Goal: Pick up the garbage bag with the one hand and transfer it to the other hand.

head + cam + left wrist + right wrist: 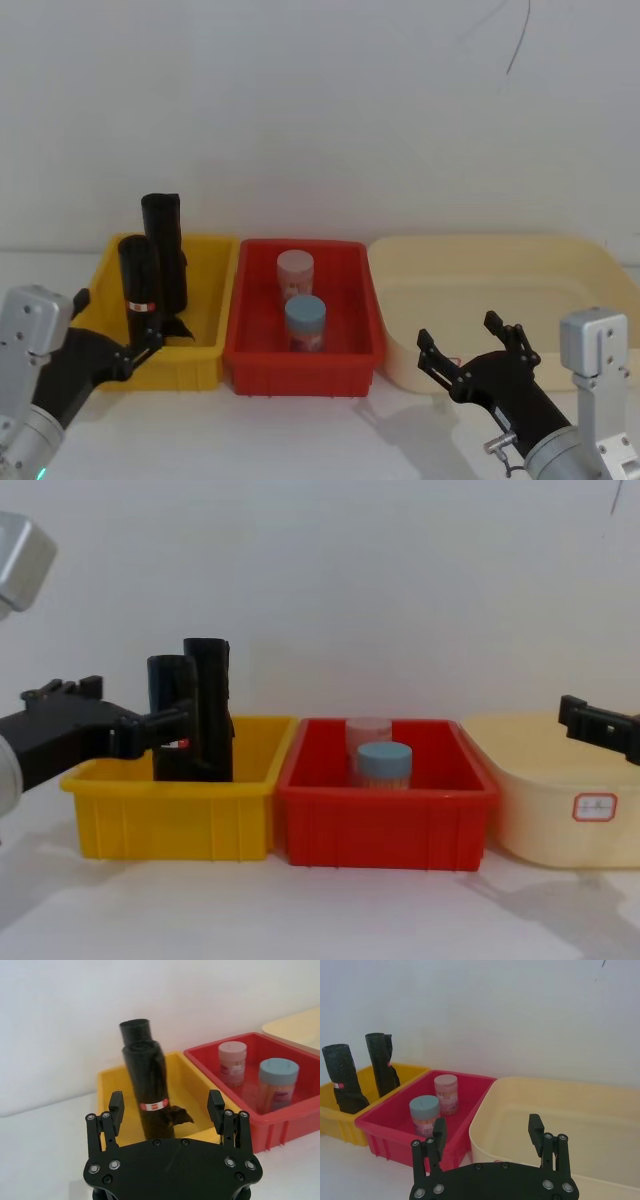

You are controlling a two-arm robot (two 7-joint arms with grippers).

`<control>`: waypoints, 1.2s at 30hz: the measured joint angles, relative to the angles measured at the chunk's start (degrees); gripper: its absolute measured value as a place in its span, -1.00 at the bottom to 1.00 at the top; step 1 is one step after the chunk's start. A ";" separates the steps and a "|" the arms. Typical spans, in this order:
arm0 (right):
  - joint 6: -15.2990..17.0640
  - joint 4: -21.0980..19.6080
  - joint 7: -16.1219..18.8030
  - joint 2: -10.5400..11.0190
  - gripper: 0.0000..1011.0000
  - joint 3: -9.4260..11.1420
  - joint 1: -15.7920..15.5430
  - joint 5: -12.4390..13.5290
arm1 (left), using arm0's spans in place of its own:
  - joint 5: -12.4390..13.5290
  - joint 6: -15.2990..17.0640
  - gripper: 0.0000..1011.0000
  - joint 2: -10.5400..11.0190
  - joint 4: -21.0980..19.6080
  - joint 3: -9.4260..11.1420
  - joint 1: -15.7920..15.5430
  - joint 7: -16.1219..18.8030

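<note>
The garbage bag (138, 280) is a tight black roll with a red-and-white sticker, standing upright at the front of the yellow bin (190, 365). It also shows in the left wrist view as the near roll (149, 1080). My left gripper (115, 320) is open at the bin's near left corner, level with the bag's lower half. Its fingers (216, 1106) stand wide on either side of the bag (168, 685) without touching it. My right gripper (468, 345) hangs open and empty in front of the cream tub (392, 300).
A second black roll (165, 245) stands just behind the bag in the same bin. The red bin (300, 375) in the middle holds a pink-lidded jar (295, 272) and a blue-lidded jar (305, 320). White table lies in front of the three bins.
</note>
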 joint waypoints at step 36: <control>0.00 0.00 0.00 0.00 0.98 0.00 0.00 0.00 | -0.22 1.06 0.98 -2.94 10.63 -0.06 -8.69 -5.93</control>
